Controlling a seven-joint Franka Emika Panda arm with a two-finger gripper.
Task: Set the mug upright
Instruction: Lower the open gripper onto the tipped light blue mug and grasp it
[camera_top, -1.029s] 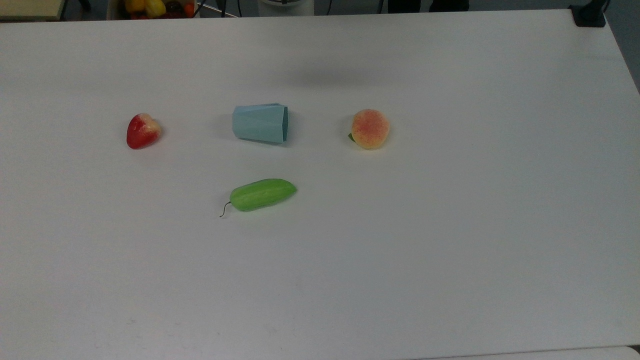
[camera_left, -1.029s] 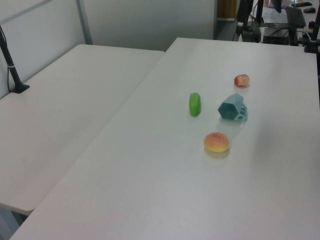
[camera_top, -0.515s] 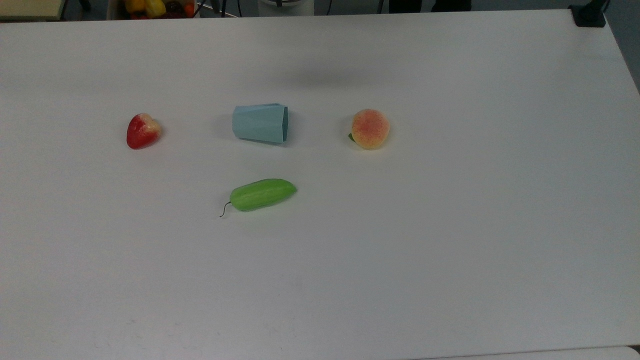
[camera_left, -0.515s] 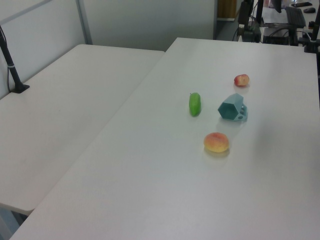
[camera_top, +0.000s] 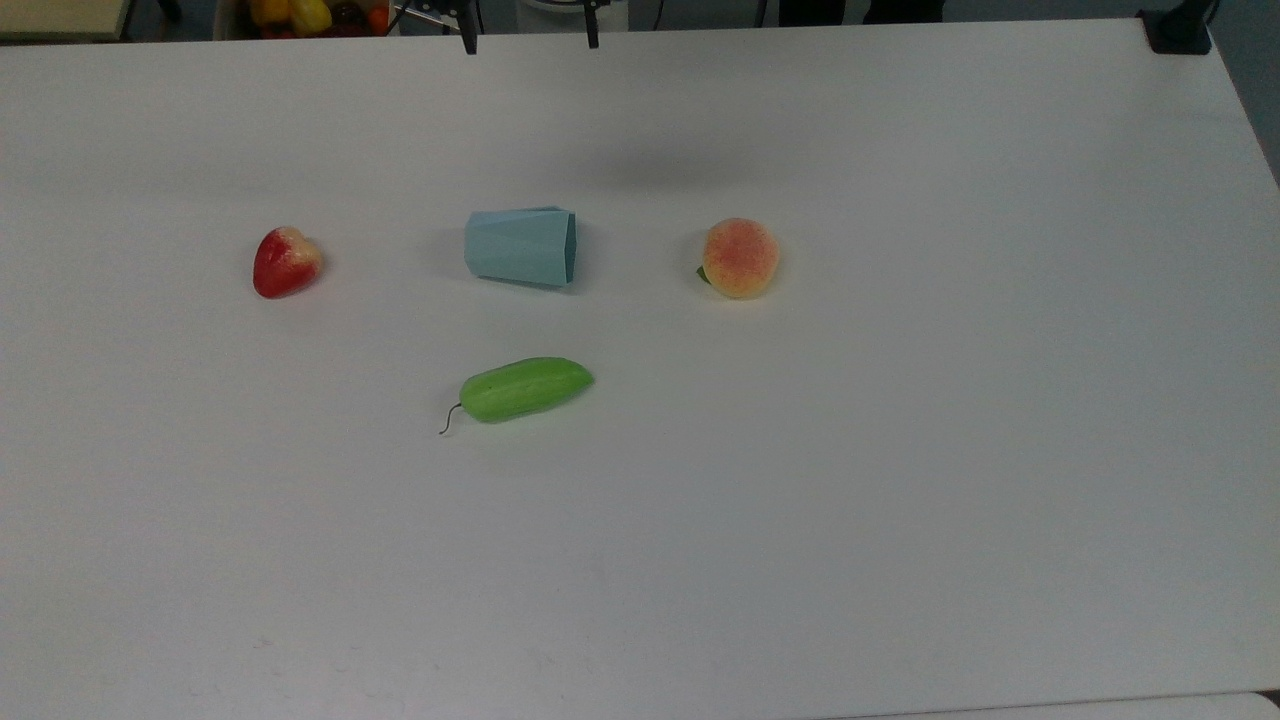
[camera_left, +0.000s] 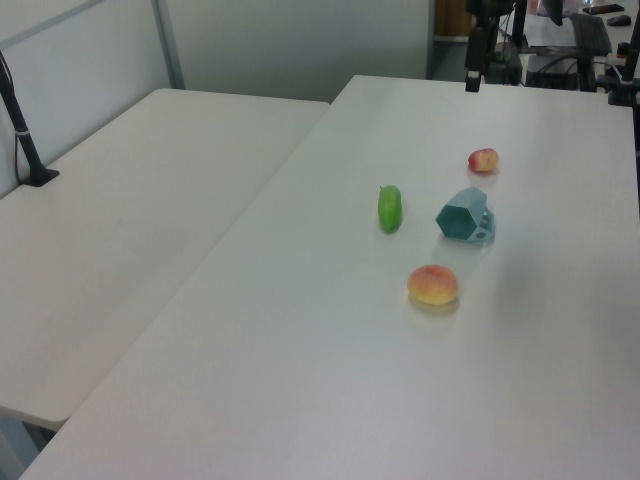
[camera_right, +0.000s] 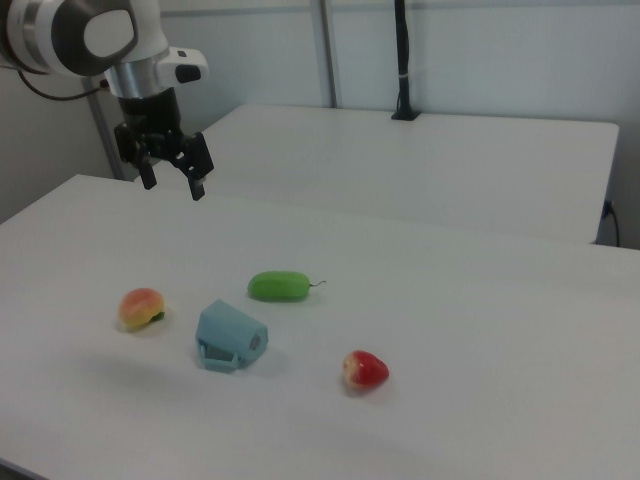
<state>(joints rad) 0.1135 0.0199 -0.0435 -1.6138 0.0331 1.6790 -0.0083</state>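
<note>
The mug (camera_top: 520, 246) lies on its side on the table (camera_top: 900, 450), rim toward 3 o'clock in the top view, between strawberry (camera_top: 286, 262) and peach (camera_top: 740, 258). The gripper (camera_right: 172, 180) hangs above the table at 12 o'clock from the mug, fingers spread and holding nothing.

White and grey rounded arm (camera_right: 85, 35) with black end effector (camera_right: 171, 185), two short dark fingers (camera_right: 197, 189).

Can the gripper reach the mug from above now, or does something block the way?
Probably yes. The gripper hangs open above the table, and the mug lies on its side with free space around it; the cucumber and peach lie apart.
</note>
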